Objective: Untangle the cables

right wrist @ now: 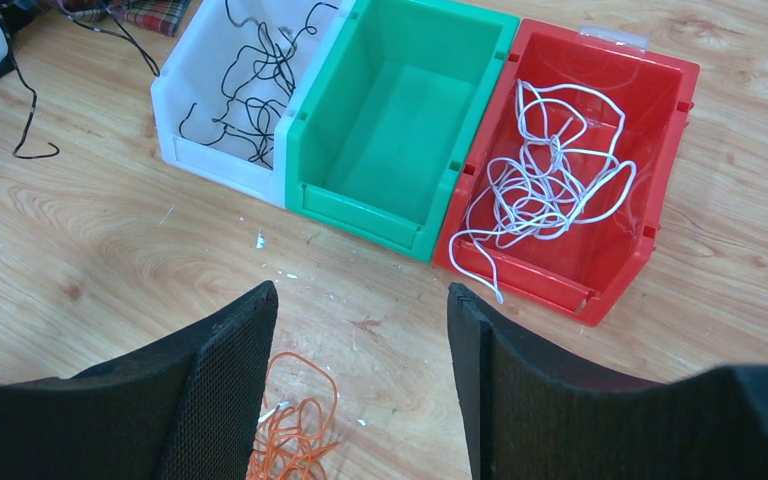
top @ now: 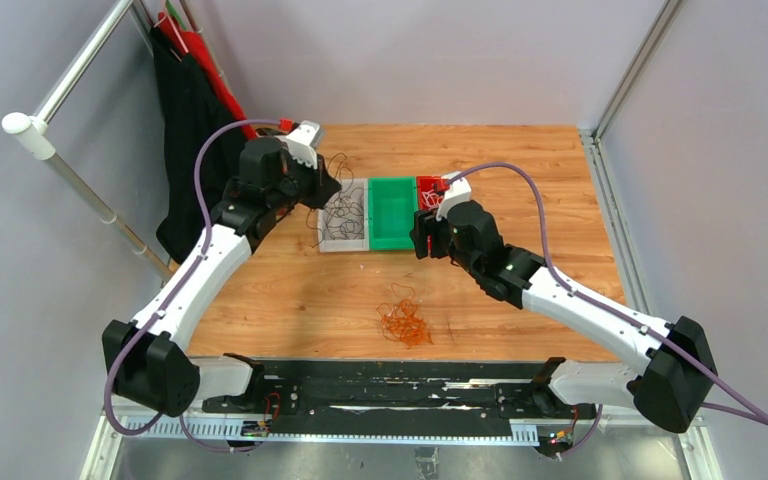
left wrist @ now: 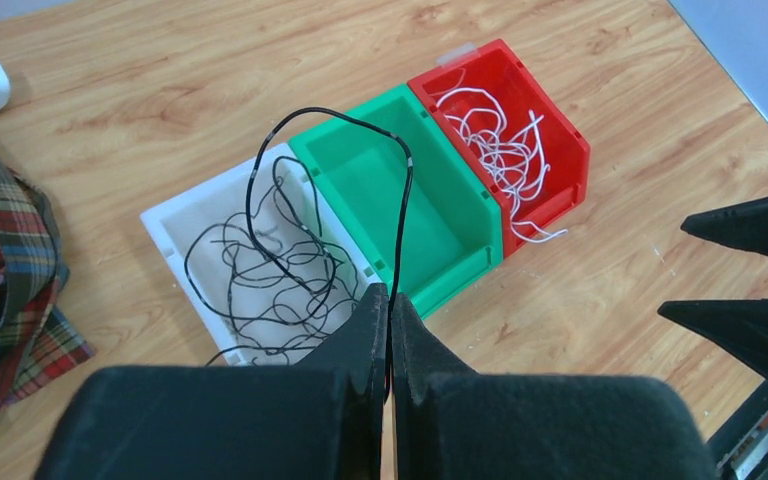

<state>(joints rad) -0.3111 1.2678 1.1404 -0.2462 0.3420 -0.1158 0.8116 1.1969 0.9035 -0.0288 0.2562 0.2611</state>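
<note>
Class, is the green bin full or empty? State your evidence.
Empty: the green bin shows a bare floor, with nothing lying in it.

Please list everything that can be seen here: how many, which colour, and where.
white bin: one, white, left end of the row
green bin: one, green, middle, empty
red bin: one, red, right end
black cables: many, black, in the white bin
white cables: many, white, in the red bin
orange cables: one bunch, orange, on the table
held cable: one, black, looping up from the left jaws
plaid cloth: one, multicoloured, left of the bins
garments: some, black and red, on the far-left rail
table: one, light wood
left gripper: one, black, jaws shut on the held cable
right gripper: one, black, jaws open, before the bins
</note>
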